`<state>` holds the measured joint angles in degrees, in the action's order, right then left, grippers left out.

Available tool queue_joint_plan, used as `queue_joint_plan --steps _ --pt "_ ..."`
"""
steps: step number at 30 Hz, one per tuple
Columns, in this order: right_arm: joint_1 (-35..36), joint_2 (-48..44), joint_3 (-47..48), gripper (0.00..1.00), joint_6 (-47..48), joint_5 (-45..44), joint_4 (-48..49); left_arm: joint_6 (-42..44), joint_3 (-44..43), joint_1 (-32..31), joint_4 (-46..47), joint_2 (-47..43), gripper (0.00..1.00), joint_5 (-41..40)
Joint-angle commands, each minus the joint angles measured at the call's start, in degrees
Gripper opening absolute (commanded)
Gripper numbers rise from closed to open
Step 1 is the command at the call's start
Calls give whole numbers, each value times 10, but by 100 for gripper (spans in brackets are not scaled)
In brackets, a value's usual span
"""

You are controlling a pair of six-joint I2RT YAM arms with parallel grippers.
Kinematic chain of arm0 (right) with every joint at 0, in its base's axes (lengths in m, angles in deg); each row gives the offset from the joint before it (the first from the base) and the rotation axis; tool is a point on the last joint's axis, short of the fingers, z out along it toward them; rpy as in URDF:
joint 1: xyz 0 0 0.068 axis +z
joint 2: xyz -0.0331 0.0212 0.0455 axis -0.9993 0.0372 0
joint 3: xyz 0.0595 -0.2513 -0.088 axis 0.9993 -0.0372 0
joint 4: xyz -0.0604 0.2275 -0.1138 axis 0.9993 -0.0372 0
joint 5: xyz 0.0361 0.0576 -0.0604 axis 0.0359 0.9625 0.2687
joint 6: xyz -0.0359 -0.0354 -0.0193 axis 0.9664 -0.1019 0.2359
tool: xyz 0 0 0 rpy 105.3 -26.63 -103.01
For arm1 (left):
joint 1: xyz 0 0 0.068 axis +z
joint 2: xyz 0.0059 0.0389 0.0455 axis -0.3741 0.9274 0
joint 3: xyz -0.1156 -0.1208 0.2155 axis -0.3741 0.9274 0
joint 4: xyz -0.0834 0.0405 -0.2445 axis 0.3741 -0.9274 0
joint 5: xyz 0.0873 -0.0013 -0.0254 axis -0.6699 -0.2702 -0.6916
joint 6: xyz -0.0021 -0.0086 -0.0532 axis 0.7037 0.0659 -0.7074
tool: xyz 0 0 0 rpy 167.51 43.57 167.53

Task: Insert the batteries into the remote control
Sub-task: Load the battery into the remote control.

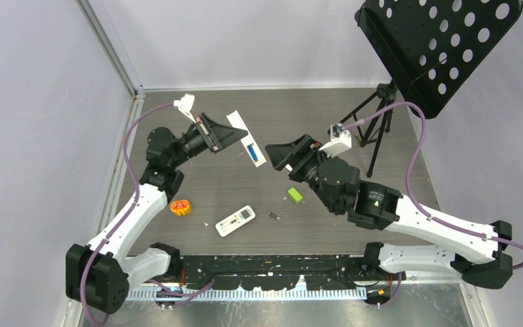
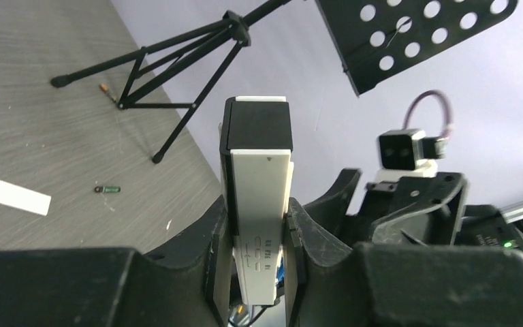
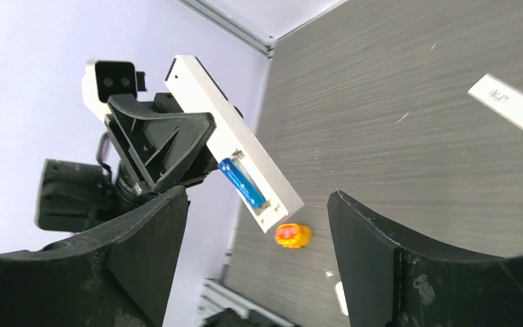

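Note:
My left gripper [image 1: 226,136] is shut on a long white remote [image 1: 248,146] and holds it above the table, also seen in the left wrist view [image 2: 259,197]. A blue battery [image 3: 244,182] sits in its open compartment [image 1: 251,154]. My right gripper [image 1: 278,155] is open and empty, facing the remote's end from close by, its fingers [image 3: 143,252] apart. A dark battery [image 1: 273,216] lies on the table. The left wrist view shows one dark battery [image 2: 107,189] and another [image 2: 107,90] by the tripod feet. A second, small white remote [image 1: 235,221] lies near the front.
A bright green block [image 1: 295,195] lies beside the right arm. An orange toy [image 1: 180,206] lies at the left. A black music stand [image 1: 436,48] on a tripod [image 1: 374,126] stands at the back right. A white strip [image 2: 10,194] lies on the table.

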<state>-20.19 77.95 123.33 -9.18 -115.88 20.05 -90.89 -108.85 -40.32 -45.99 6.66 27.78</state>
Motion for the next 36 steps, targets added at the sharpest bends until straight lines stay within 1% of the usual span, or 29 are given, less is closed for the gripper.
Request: queue_joint_plan --steps 1,4,8,14,16,20,30,34,36 --pt "0 -19 -50 81 -190 -31 49 -43 8 0 113 2 0 -34" --pt "0 -2 -66 84 -212 -4 112 -72 7 0 119 3 0 -53" --pt "0 35 -64 85 -211 23 184 -94 3 0 115 4 0 -61" --pt "0 66 -62 85 -197 15 261 -97 -5 0 89 -2 0 -57" --pt "-3 73 -55 86 -198 14 259 -98 -6 0 85 -2 0 -52" --pt "-12 82 -35 87 -224 5 212 -98 -7 0 81 -5 0 -43" --pt "-34 107 -29 87 -237 41 225 -97 -8 0 76 -11 0 -23" --pt "-42 114 -29 84 -242 56 233 -97 -10 0 76 -13 0 -18" --pt "-46 117 -29 81 -247 64 233 -96 -10 0 74 -14 0 -17"
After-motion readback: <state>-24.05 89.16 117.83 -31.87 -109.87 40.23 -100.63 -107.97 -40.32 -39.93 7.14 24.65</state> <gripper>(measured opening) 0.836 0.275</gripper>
